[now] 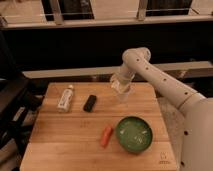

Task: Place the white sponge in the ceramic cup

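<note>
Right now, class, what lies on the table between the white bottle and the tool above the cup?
The camera view shows the black bar between the white bottle and the tool.

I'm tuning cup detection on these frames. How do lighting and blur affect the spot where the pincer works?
Camera view: dim, warm light and overall softness; the pincer hangs over the ceramic cup at the table's far edge, pale shapes merging; the white sponge cannot be made out; green bowl and black bar contrast well.
</note>
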Tool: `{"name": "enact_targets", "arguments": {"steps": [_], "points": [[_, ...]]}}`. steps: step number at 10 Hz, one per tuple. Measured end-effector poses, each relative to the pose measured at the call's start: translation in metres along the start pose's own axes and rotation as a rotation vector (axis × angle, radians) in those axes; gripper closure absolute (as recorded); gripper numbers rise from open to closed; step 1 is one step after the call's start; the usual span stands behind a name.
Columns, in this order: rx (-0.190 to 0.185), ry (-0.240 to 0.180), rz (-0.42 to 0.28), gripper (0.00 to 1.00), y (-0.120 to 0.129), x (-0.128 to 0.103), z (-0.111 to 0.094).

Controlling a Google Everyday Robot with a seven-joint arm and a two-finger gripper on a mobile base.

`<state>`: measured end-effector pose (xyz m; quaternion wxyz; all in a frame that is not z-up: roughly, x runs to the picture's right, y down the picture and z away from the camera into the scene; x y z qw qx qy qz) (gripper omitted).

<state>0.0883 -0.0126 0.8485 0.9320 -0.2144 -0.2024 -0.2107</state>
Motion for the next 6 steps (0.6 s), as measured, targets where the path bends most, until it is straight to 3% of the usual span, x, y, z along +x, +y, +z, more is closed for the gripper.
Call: {"name": "enact_targets", "arguments": {"steps": [3,6], "points": [[-0.020,0.059,0.051,0.20,0.009,0.020,-0.002],[0.012,0.139,0.073,0.20,0.006,0.035,-0.026]]}}
